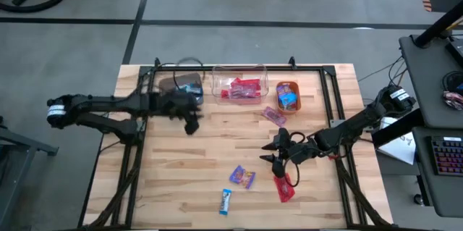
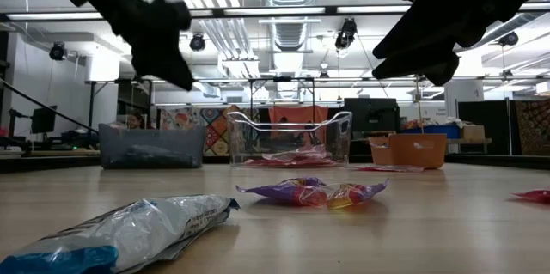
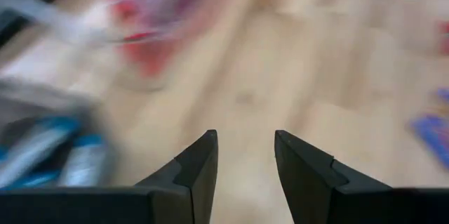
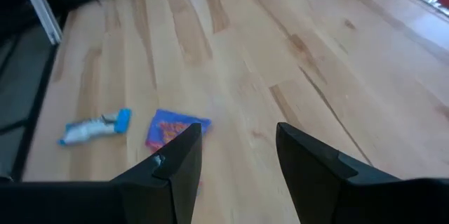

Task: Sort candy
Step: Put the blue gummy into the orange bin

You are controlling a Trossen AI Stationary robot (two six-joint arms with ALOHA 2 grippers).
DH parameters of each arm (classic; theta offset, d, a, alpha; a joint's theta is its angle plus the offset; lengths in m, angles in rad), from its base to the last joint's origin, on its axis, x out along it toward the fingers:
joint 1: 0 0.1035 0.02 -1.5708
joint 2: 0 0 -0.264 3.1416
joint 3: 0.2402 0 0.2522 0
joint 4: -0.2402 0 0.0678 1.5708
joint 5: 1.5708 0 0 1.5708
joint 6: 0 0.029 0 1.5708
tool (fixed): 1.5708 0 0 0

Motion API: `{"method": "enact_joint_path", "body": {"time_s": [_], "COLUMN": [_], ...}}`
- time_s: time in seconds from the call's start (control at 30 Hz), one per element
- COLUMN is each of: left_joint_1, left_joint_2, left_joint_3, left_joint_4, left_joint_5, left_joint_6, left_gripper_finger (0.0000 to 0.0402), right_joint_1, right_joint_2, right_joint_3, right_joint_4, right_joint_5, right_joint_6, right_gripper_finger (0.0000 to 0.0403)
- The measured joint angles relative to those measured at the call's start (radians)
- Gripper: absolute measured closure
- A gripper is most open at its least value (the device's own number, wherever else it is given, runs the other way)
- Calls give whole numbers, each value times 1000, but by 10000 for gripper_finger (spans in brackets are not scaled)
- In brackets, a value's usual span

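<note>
your right gripper hangs open and empty near the red candy; left gripper is parted, empty, near the bins. drop off-centre and you'll push the candy away.

**Three bins at the back, loose candy in front**

Three bins line the bench's far edge: left bin, middle bin, right bin. Loose candy lies nearer: one before the right bin, three toward the front.
</note>
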State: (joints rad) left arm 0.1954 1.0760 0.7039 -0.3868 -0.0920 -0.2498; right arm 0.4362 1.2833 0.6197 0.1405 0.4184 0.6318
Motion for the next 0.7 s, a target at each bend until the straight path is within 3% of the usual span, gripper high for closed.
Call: {"method": "enact_joint_path", "body": {"time_s": [0.17, 0.37, 0.53, 0.7], "left_joint_1": [-259, -504, -596, -611], "left_joint_2": [10, 69, 166, 295], "left_joint_3": [-1, -1, -1, 2], "left_joint_4": [105, 248, 412, 567], "left_joint_5": [-112, -230, -248, -245], "left_joint_6": [-67, -43, -4, 32], "left_gripper_finger": [276, 276, 276, 276], "right_joint_1": [0, 19, 58, 112], "right_joint_2": [56, 151, 173, 143], "right_joint_3": [2, 53, 103, 151], "right_joint_4": [9, -2, -72, -254], "right_joint_5": [-7, -60, -60, -67], "right_joint_6": [-67, -119, -119, -24], "right_gripper_finger": [229, 229, 229, 229]}}
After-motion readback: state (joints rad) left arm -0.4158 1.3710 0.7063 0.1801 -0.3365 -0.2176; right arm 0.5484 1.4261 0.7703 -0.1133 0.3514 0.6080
